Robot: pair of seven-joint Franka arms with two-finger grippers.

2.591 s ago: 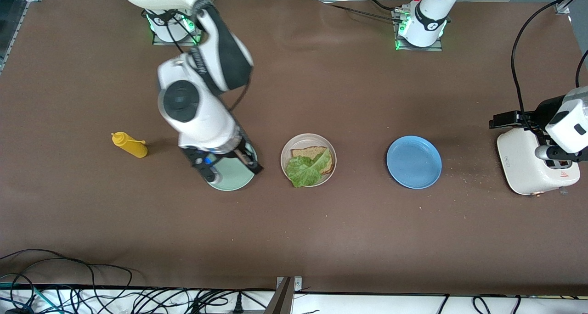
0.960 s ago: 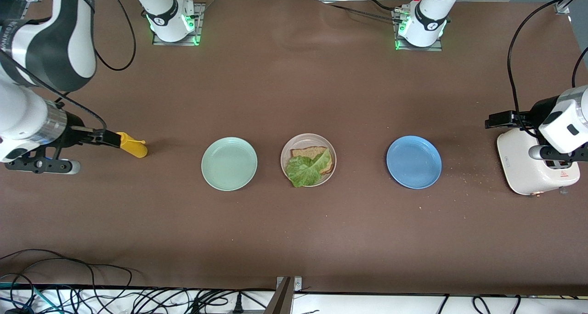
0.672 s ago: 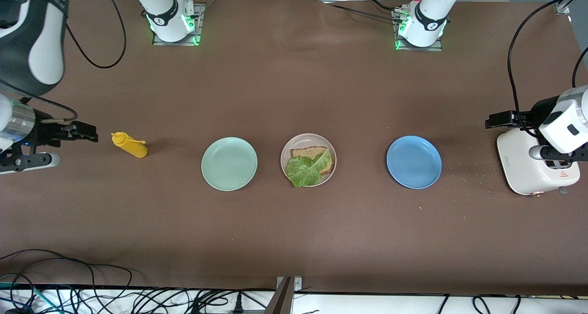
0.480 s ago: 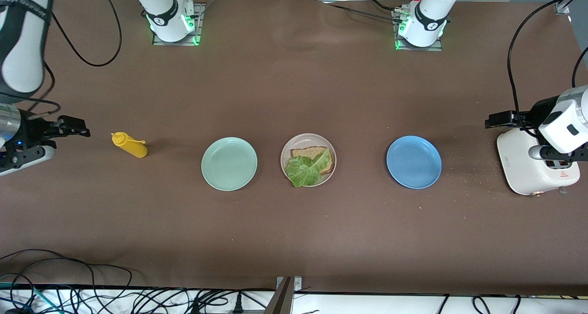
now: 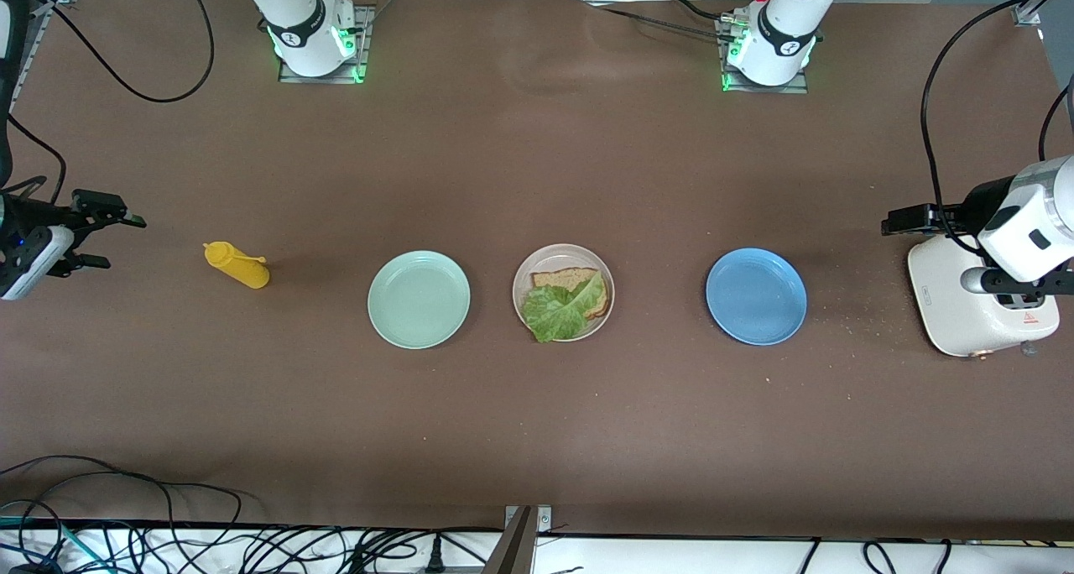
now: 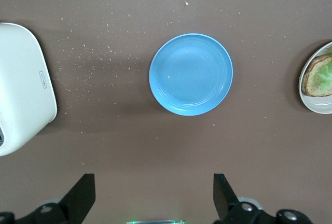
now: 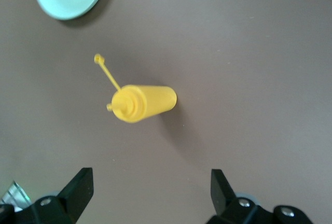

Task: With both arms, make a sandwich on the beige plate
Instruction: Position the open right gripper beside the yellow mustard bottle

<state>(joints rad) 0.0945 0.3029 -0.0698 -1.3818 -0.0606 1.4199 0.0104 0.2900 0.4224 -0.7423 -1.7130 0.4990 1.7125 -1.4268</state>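
Observation:
The beige plate [image 5: 526,273] stands mid-table and holds one brown bread slice [image 5: 564,277] with a green lettuce leaf [image 5: 557,311] lying over it. Its edge shows in the left wrist view as the beige plate [image 6: 311,103]. My right gripper [image 5: 105,240] hangs open and empty at the right arm's end of the table, apart from the yellow bottle. My left gripper [image 6: 154,198] hangs open and empty over the table beside the white toaster, with the blue plate ahead of it. No second bread slice shows.
A mint-green plate [image 5: 419,299] and a blue plate [image 5: 756,296] flank the beige one. A yellow squeeze bottle [image 5: 237,265] stands upright toward the right arm's end. A white toaster [image 5: 965,310] stands at the left arm's end, with crumbs scattered beside it.
My right arm has swung from over the mint-green plate, past the yellow bottle, out to the table's end. The left arm has barely shifted by the toaster.

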